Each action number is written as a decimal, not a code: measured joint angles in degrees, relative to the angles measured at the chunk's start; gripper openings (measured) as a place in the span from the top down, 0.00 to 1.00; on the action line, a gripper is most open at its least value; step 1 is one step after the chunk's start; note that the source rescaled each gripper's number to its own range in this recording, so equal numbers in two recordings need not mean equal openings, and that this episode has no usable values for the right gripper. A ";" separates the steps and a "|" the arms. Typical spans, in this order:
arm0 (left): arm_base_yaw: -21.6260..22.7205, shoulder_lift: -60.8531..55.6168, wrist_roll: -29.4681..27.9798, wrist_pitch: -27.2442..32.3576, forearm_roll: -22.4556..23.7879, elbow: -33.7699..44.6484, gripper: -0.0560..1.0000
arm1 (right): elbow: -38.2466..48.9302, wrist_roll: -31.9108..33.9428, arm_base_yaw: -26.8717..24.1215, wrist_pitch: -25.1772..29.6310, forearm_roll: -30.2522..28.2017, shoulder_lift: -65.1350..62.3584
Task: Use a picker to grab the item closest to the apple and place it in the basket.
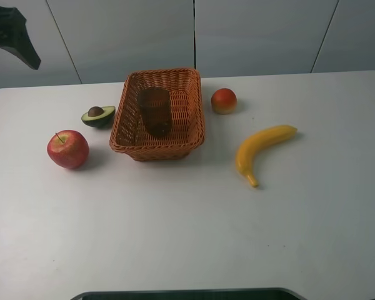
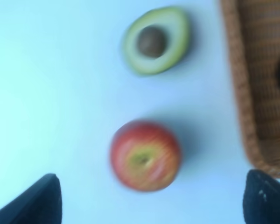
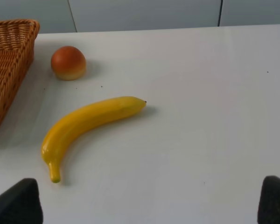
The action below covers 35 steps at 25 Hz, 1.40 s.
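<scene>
White table (image 1: 175, 237) bears a halved green avocado (image 1: 99, 116), brown pit (image 1: 95, 111) showing.

The left arm (image 1: 12, 34) shows in the high view only as a dark shape at the upper left corner, held up. The left tool (image 2: 151, 203) looks straight down, its fingertips (image 2: 37, 203) spread wide. The right tool (image 3: 145, 205) sits low and angled forward, its fingertips (image 3: 16, 205) likewise wide apart.

You'll see the left fingers (image 2: 37, 203) as matte black, blunt wedges — the right fingers (image 3: 16, 203) match; the arm (image 1: 15, 37) is black, angular.
</scene>
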 joint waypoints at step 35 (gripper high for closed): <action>1.62 -74.67 2.04 -0.83 -3.56 40.69 0.00 | 0.00 0.00 0.00 0.00 0.00 0.00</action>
